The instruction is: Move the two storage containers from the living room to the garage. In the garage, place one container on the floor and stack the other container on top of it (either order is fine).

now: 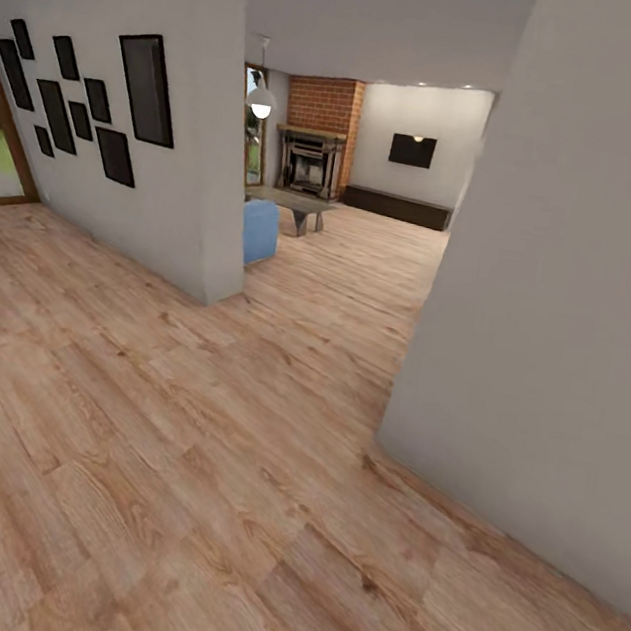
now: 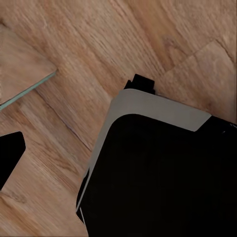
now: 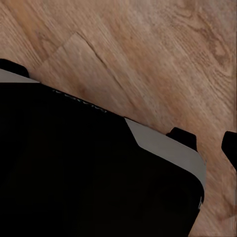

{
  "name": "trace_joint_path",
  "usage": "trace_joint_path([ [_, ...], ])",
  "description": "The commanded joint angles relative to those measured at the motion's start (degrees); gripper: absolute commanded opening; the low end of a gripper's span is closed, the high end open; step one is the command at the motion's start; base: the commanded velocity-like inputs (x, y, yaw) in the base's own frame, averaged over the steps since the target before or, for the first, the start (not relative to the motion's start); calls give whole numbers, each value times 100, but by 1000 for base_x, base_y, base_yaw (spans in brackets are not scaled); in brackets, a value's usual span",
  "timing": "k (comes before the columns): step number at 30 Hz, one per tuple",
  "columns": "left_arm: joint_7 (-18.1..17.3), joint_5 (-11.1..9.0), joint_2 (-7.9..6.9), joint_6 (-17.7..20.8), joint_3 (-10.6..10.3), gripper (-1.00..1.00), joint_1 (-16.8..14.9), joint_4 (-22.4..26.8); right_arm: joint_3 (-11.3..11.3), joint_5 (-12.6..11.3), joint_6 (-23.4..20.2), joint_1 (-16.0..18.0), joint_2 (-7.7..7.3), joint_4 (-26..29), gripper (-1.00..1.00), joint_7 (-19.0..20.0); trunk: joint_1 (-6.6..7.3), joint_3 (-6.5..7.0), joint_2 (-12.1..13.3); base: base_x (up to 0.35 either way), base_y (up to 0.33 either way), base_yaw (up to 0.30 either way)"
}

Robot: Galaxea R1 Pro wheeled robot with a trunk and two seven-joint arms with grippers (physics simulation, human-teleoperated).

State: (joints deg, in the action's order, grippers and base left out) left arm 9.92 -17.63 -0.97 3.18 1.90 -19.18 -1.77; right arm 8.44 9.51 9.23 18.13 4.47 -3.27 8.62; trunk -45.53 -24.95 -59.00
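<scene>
- I was driving over the wood-plank floor [image 1: 177,497] of a hallway; neither storage container was in sight from my cameras.
- The living room [image 1: 376,178], with its brick fireplace [image 1: 312,161] and blue sofa [image 1: 258,230], lay ahead through the gap between the two walls, slightly left of centre.
- Both wrist views looked down past the robot's dark base [image 2: 163,177] at planks; I couldn't tell either tool's opening.
- I judged neither arm nearer yet.

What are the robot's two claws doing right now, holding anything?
Left gripper: cannot be told; its wrist camera looks at the robot's black base and wood floor.
Right gripper: cannot be told either.
</scene>
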Motion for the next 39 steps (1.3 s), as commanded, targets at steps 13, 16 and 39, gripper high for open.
trace_joint_path([
  [13, 10, -12, 0, 8, 20, 100, -7, -8, 44, -2, 44, 8, -2, -24, 100, -1, -4, -40, -3, 339, 0, 262],
  [16, 10, -12, 0, 8, 20, 100, -7, -8, 44, -2, 37, 12, -4, -24, 100, -1, -4, -44, -3, 339, 0, 142],
  [39, 10, -12, 0, 8, 15, 100, -7, -8, 47, -47, 25, 10, -1, -26, 100, 7, -4, -45, -3, 339, 0, 6],
])
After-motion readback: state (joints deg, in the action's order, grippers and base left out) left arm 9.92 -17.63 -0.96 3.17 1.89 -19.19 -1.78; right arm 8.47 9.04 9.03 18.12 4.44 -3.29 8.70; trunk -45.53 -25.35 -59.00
